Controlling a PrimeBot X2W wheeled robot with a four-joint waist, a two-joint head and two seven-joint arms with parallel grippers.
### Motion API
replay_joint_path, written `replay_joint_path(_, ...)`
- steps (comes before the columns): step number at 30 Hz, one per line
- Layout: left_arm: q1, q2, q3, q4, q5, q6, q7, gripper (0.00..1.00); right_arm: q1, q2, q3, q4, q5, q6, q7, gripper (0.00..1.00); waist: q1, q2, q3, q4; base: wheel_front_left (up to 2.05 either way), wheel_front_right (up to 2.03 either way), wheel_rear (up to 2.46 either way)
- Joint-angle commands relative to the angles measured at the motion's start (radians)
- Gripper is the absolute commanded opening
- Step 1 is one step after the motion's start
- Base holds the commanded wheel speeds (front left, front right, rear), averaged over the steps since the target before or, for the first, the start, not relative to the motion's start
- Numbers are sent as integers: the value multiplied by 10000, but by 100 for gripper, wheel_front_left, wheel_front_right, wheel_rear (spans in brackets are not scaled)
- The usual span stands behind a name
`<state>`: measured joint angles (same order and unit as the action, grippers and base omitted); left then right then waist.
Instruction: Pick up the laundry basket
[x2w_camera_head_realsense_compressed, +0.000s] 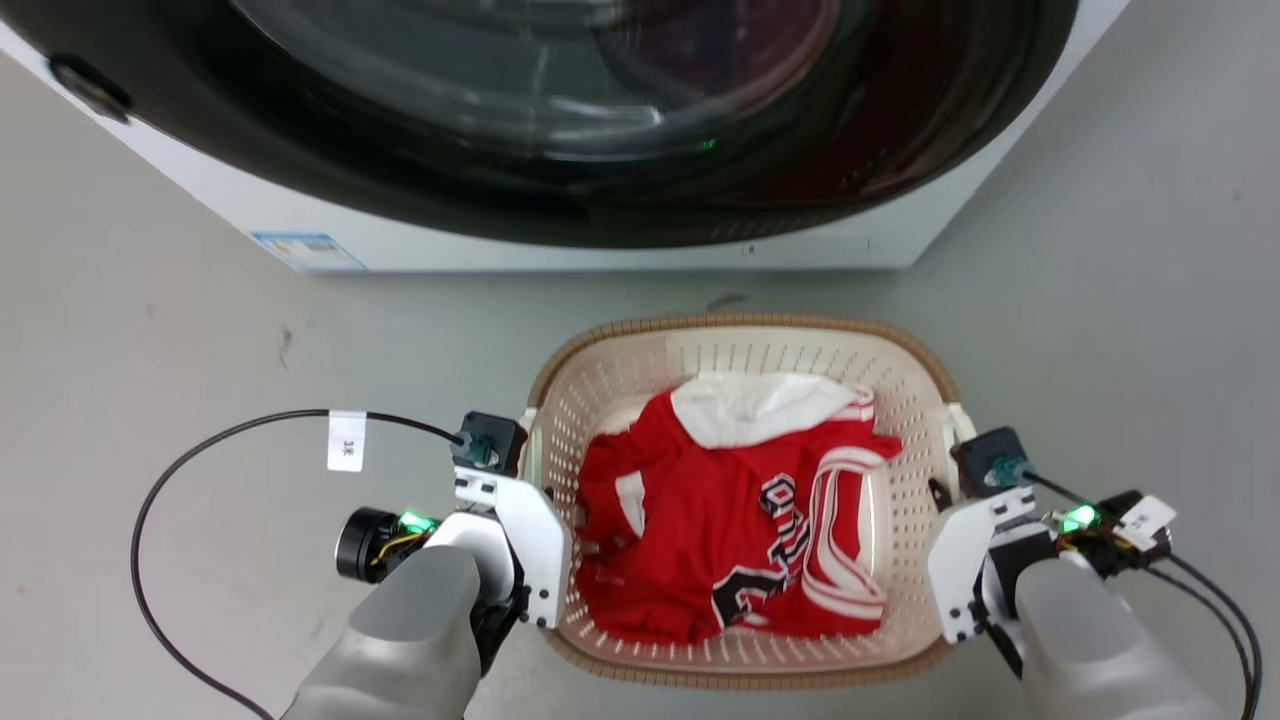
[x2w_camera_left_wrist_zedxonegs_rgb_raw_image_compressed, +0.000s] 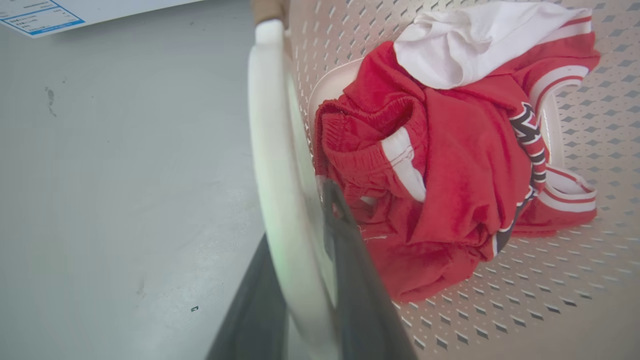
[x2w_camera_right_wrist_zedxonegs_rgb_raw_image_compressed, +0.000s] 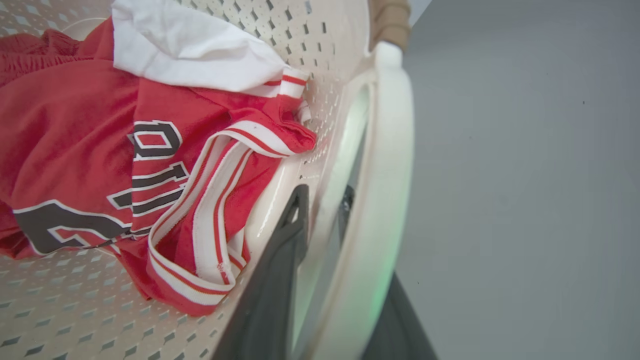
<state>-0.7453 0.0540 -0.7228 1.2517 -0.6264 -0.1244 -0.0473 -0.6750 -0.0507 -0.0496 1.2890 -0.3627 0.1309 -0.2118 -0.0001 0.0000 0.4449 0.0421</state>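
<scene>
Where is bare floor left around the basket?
Bare floor lies left of the laundry basket, between the washer and the looping black cable; more lies right of it, past the washer's corner. Crowded: the basket's inside, heaped with a red jersey, and its handles, held by the left end effector and right end effector.

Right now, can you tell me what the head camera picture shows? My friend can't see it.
A cream laundry basket, in front of a white washer, is gripped at its two side handles by the left gripper and the right gripper. Inside it lie a red jersey and a white cloth.
</scene>
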Motion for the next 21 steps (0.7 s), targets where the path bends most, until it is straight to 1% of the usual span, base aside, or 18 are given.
replay_joint_path(1, 97, 17, -127, -98, -36, -94, 116, 0, 131, 3, 275, -33, 134, -3, 64, 0, 1, 0, -565, 124, 0, 0, 0)
replay_joint_path(10, 694, 396, -819, -509, -879, -94, 1323, 0, 837, 8, 2890, -13, 2705, 12, 1243, 0, 1, 0, -2028, 217, 0, 0, 0)
replay_joint_path(14, 845, 626, -1106, -644, -1210, -93, 1693, 0, 1025, 14, 4088, -79, 3714, 14, 1740, 0, 1, 0, -2562, 218, 0, 0, 0)
replay_joint_path(21, 1074, 924, -1647, -822, -1737, -93, 2487, 0, 1214, 20, 5469, -313, 5245, 21, 2481, 0, 1, 0, -3304, 234, 0, 0, 0)
